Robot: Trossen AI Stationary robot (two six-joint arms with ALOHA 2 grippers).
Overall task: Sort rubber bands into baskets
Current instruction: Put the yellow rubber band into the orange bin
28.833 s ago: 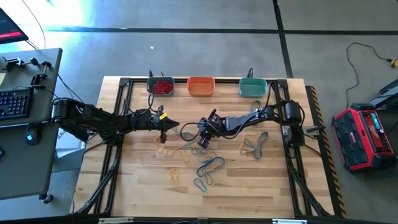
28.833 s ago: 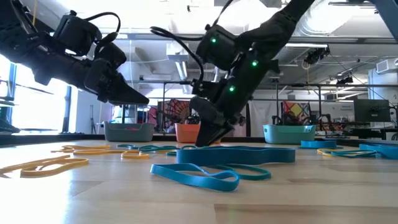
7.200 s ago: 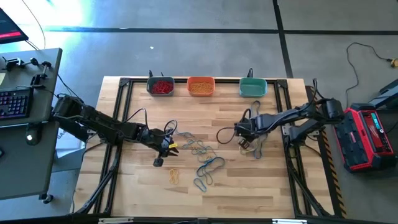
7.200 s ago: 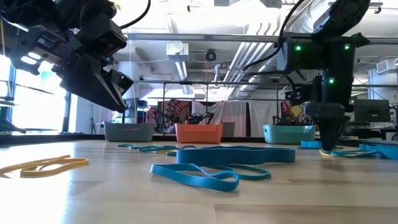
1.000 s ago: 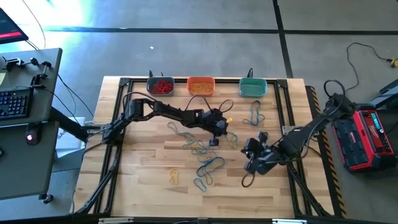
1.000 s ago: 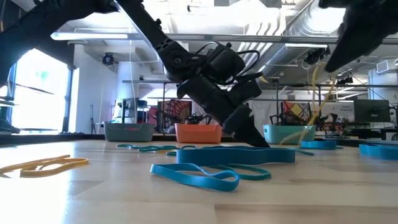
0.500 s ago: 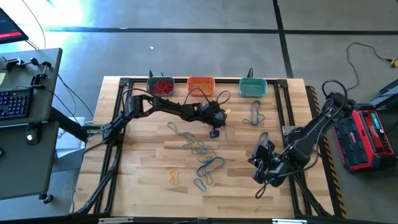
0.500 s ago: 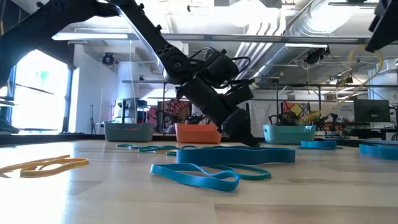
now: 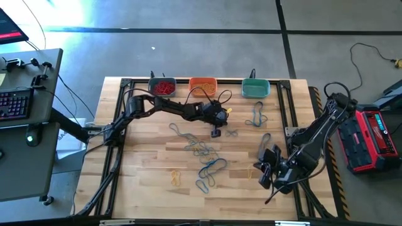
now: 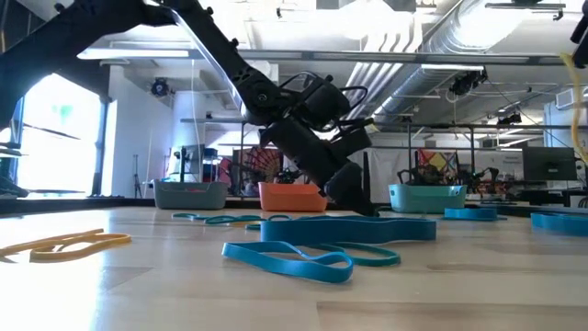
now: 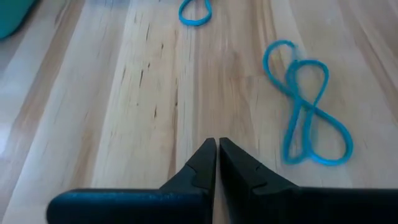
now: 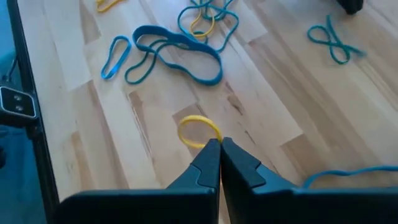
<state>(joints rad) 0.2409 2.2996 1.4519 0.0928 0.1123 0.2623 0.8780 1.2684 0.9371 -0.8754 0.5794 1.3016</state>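
Right tool (image 12: 220, 144) shut, yellow band (image 12: 199, 131) hanging from it

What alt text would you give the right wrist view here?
The right claw, shut, holds a small yellow rubber band above the wooden table. On the table lie several blue rubber bands and a blue figure-eight band.

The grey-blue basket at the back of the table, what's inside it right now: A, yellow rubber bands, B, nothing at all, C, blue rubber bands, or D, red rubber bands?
D: in the high view the grey-blue basket is filled with red rubber bands, with no blue or yellow ones showing among them.
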